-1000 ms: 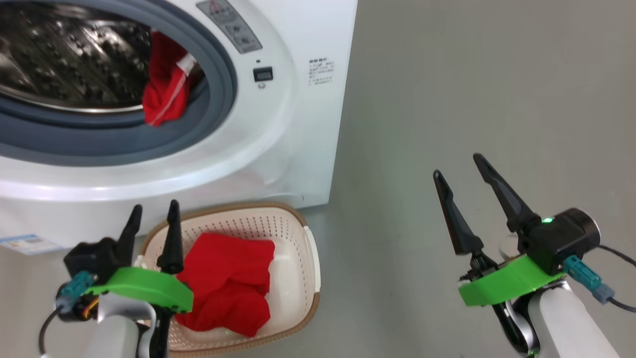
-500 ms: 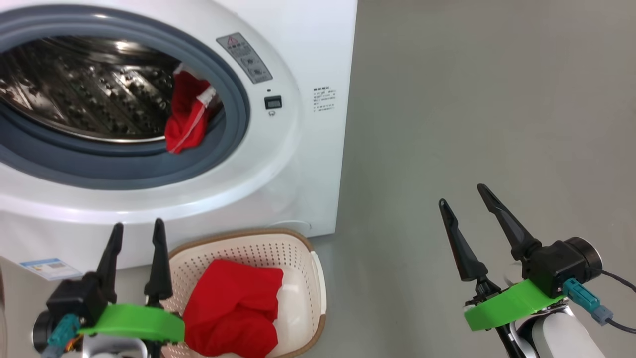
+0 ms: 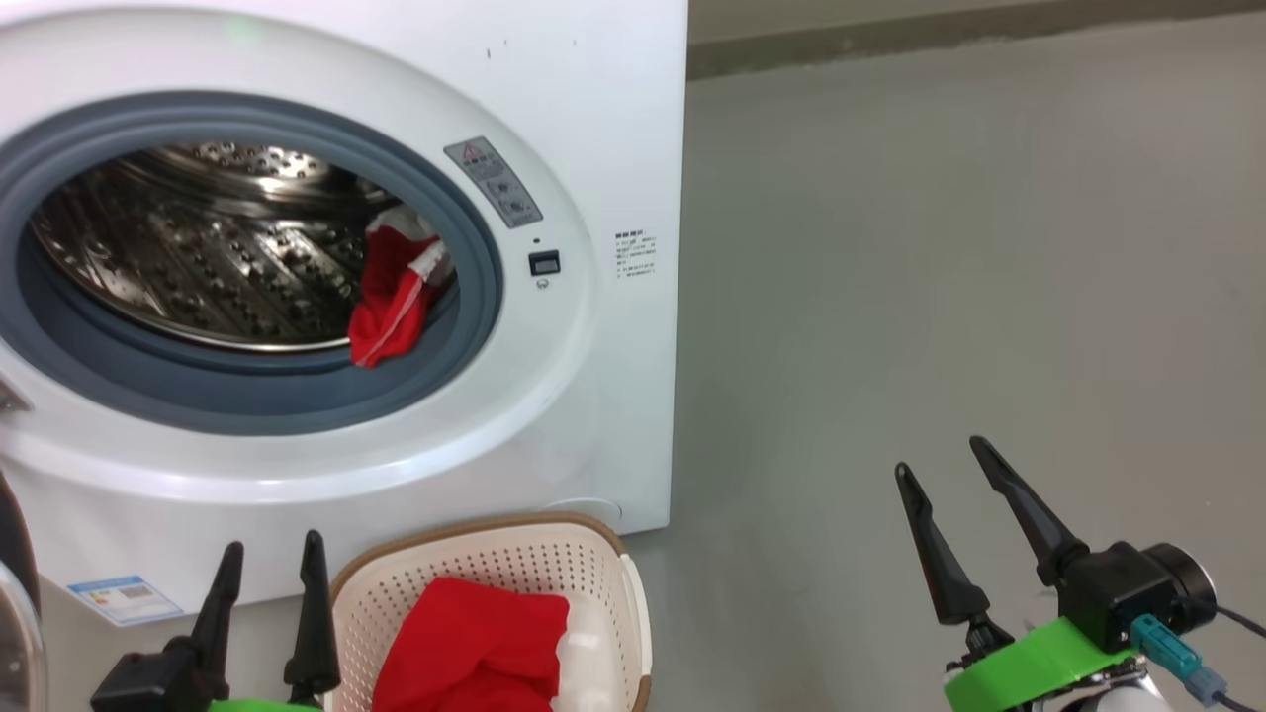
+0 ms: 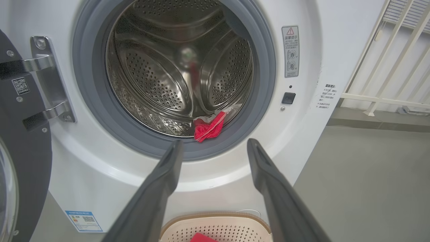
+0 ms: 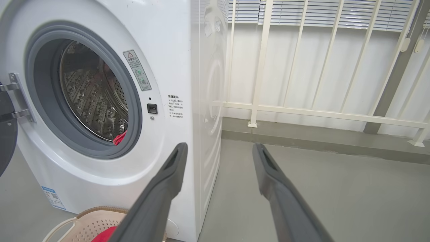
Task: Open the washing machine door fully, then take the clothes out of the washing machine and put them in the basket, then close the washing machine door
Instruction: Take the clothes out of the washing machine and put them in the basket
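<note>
The washing machine (image 3: 613,148) stands with its round mouth uncovered. The washing machine door (image 4: 23,161) is swung out to the left on its hinge, its black rim showing. One piece of the clothes (image 3: 391,287), red with white trim, lies at the drum's lower right edge (image 4: 210,129). Another red garment (image 3: 475,643) lies in the basket (image 3: 475,534) on the floor in front of the machine. My left gripper (image 3: 274,542) is open and empty, just left of the basket. My right gripper (image 3: 940,455) is open and empty over the floor, right of the machine.
Grey floor (image 3: 940,247) stretches to the right of the machine. A white railing (image 5: 302,111) with blinds behind it runs along the back wall. A blue label sticker (image 3: 124,598) sits low on the machine's front.
The head camera has tilted up, so the whole picture has slid down and more of the drum shows. Both grippers stay open and empty.
</note>
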Motion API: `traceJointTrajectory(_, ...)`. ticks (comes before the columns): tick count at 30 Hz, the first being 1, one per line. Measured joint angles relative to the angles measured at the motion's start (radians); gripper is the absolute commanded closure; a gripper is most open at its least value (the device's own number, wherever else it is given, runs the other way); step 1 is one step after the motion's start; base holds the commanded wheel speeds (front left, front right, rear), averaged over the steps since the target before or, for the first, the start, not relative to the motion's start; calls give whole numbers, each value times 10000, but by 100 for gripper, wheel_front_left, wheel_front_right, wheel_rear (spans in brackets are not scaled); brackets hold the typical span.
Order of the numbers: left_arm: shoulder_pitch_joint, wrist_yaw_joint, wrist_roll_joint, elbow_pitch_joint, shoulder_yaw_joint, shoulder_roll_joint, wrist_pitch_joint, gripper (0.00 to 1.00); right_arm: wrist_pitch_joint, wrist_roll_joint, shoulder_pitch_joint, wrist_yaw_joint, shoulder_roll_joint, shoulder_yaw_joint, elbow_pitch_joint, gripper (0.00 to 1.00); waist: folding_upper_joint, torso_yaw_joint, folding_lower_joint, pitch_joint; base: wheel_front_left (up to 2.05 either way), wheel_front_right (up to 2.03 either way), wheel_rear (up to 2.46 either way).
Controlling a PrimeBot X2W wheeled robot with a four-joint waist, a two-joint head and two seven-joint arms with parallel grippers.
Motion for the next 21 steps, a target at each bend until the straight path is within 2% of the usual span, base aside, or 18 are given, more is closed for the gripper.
traceJointTrajectory(13, 639, 395, 6, -702, -59, 52, 351, 0, 0, -2, 667, 0, 102, -240, -224, 0, 0, 2, 0, -482, 0, 0, 0)
traceJointTrajectory(21, 639, 393, -77, -688, -121, 36, 345, 0, 0, 0, 674, 0, 100, -238, -232, 0, 0, 97, 0, -487, 0, 0, 0)
